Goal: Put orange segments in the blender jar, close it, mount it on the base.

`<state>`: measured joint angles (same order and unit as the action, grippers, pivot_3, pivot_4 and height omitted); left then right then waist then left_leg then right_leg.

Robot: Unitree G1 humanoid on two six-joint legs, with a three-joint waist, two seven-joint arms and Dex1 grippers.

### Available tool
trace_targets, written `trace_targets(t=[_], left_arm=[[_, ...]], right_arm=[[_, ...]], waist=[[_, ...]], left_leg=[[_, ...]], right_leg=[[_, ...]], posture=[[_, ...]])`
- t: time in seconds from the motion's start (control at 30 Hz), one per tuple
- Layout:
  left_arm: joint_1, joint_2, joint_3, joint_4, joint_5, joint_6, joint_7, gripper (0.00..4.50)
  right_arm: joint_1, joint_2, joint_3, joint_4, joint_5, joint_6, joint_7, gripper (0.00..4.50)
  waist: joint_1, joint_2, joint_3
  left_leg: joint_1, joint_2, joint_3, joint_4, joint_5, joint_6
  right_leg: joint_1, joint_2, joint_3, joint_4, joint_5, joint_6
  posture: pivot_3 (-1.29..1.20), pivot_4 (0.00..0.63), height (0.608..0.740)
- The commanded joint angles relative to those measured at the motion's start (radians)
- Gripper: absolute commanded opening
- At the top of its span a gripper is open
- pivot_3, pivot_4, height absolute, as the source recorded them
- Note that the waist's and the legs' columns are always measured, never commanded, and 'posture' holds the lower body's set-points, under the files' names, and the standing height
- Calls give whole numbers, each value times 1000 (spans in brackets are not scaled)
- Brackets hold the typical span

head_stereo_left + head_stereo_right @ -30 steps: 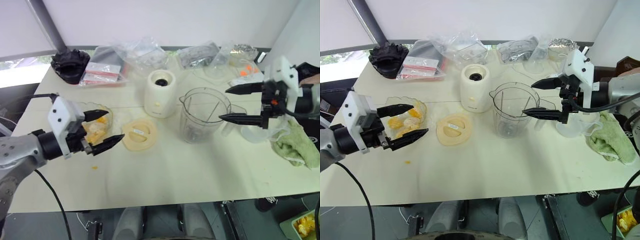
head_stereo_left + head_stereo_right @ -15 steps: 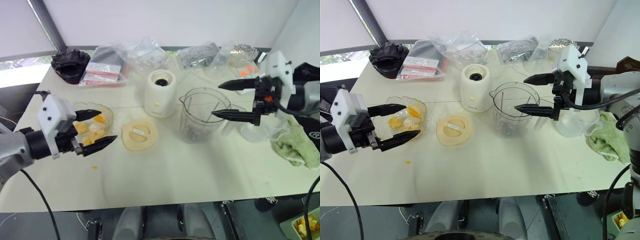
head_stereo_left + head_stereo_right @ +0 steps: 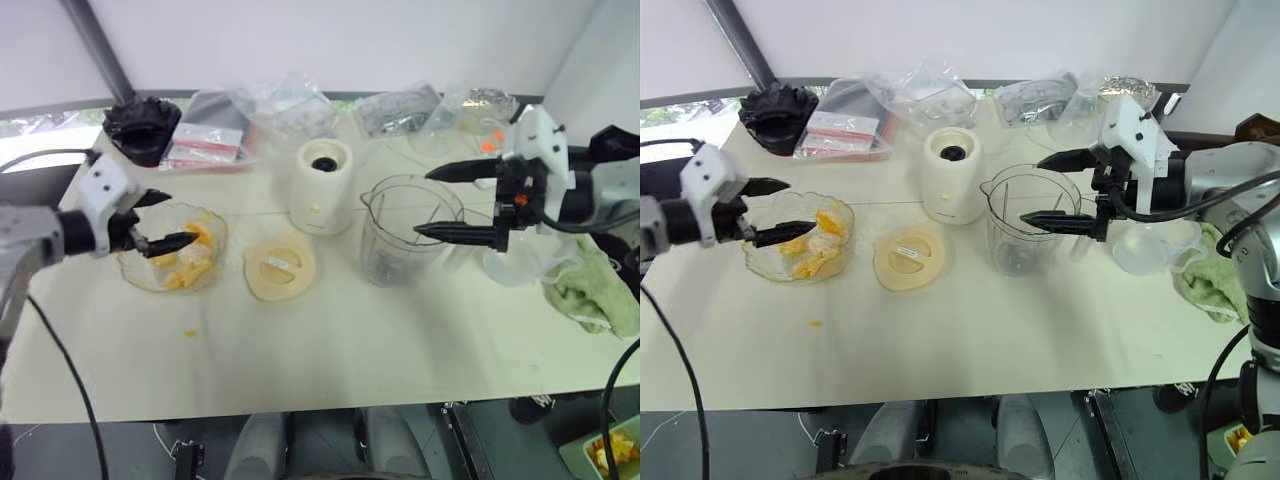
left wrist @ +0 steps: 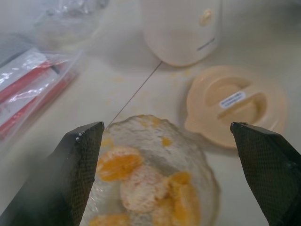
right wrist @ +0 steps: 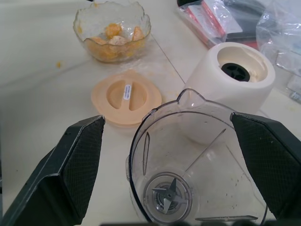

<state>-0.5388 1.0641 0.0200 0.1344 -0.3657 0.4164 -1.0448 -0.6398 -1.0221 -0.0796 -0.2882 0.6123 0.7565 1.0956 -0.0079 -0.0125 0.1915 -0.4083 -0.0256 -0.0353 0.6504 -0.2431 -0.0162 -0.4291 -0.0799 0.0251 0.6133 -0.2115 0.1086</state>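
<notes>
Table (image 3: pixel 400 350) first, cream and cluttered along the far edge; everything below placed from the jar (image 3: pixel 408 232).

Jar near the middle, upright, uncovered, nothing in it but the blade: mouth left clear, presumably to take fruit.

Base (image 3: pixel 322 187) just beside the jar, toward the robot's left and slightly farther back, socket up and bare, likely kept close for a short mount afterward.

Right gripper (image 3: pixel 440 203) level over the jar's right rim, fingers spread wide, pinching nothing; probably poised to steady the jar during filling.

Lid (image 3: pixel 279 267) flat on the table, left of the jar and nearer the robot, off so the opening stays free; closing not yet possible.

Dish (image 3: pixel 760 262) well to the jar's left, past the lid, serving as the supply.

Left gripper (image 3: pixel 773 211) over the dish, fingers spread either side of the fruit, gripping nothing, seemingly lined up for a first pick.

Segments (image 4: pixel 141 183) heaped in the dish, none in the jar; one stray bit on the table nearby.
</notes>
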Motion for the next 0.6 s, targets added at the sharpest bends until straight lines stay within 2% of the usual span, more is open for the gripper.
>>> trace_targets(t=[0.03, 0.17, 0.3, 0.47, 0.6], left_arm=[[-191, -47, -150, 272, 186, -171, -114, 4500], [-350, -122, -258, 533, 338, -311, -148, 4500], [-445, -179, -330, 725, 455, -423, -166, 4500], [-530, -232, -388, 891, 590, -525, -93, 4500], [-565, -269, -392, 967, 631, -557, -76, 4500]], right_arm=[[-7, -14, -64, -48, 29, 13, -22, 4461], [6, -29, -68, -59, 15, 6, -29, 4461], [4, -42, -91, -72, 45, 36, -34, 4461], [1, -58, -70, -58, 32, 29, -10, 4461], [-20, -54, -59, -45, 29, 27, -5, 4461]], waist=[[-2, 0, 0], [-8, -1, 0], [-9, -1, 1], [-4, -2, 1], [-4, -3, 2]], left_leg=[[0, -1, 0, 0, 0, 0], [0, -1, 0, 0, 0, 1], [0, 0, 0, 0, 0, 1], [-1, 0, 0, 1, -1, 1], [-1, 1, 0, 2, -1, 1]], right_leg=[[0, 0, 0, 0, 0, 0], [0, 0, 0, 0, 2, 3], [-1, 0, 0, 2, 2, 4], [-2, 0, 0, 2, 2, 4], [-2, -1, 0, 2, 2, 4]], posture=[[0, 150, 740], [0, 150, 740], [0, 150, 740], [0, 150, 740], [0, 150, 740]])
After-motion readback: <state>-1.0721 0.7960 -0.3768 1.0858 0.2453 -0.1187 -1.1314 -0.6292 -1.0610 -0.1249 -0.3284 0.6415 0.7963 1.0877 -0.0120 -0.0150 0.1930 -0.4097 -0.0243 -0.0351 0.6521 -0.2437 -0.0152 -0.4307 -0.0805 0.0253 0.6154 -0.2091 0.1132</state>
